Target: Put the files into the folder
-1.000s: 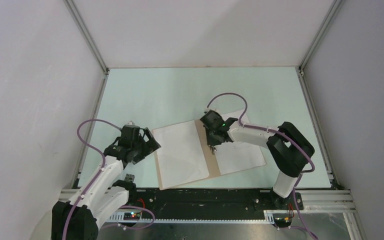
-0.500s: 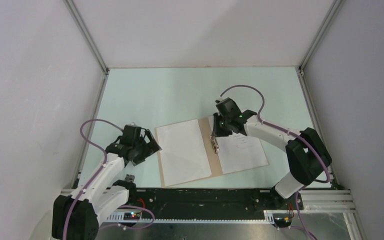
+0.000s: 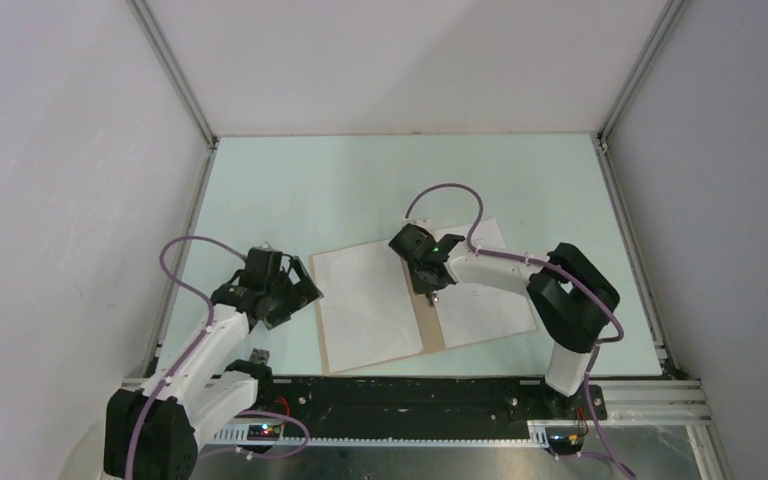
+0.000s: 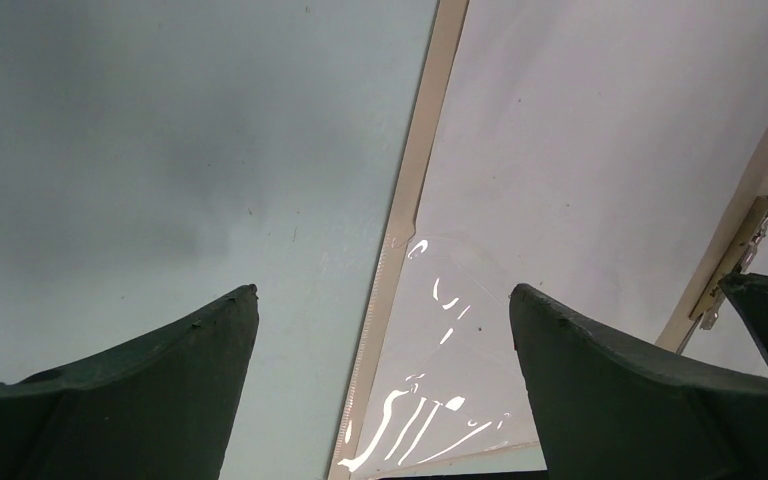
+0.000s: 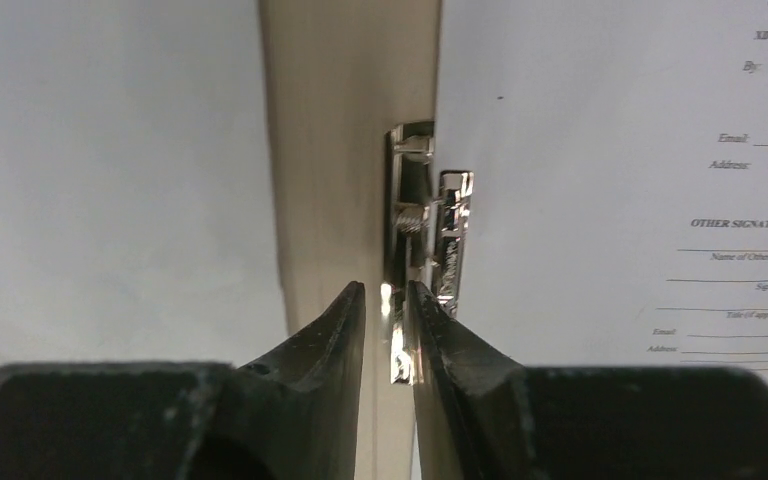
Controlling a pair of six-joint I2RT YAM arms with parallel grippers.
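The tan folder (image 3: 430, 328) lies open near the table's front. The blank sheet (image 3: 365, 300) lies on its left half, the printed sheet (image 3: 485, 305) on its right half. My right gripper (image 3: 428, 292) points down at the spine. In the right wrist view its fingers (image 5: 385, 290) are almost together just above the metal clip (image 5: 410, 215), whose near end shows in the narrow gap. The spine (image 5: 330, 150), blank sheet (image 5: 110, 180) and printed sheet (image 5: 600, 200) lie flat there. My left gripper (image 3: 305, 285) is open and empty, straddling the folder's left edge (image 4: 415, 170).
The pale green table (image 3: 360, 190) is enclosed by white walls with metal frame rails (image 3: 175, 75). A clear glossy corner pocket (image 4: 450, 390) sits on the folder's inner left half. The black base rail (image 3: 410, 395) runs along the near edge.
My right gripper lifted off the spine and swung to the back right half a second ago, then came back down onto the clip. The left arm barely moved.
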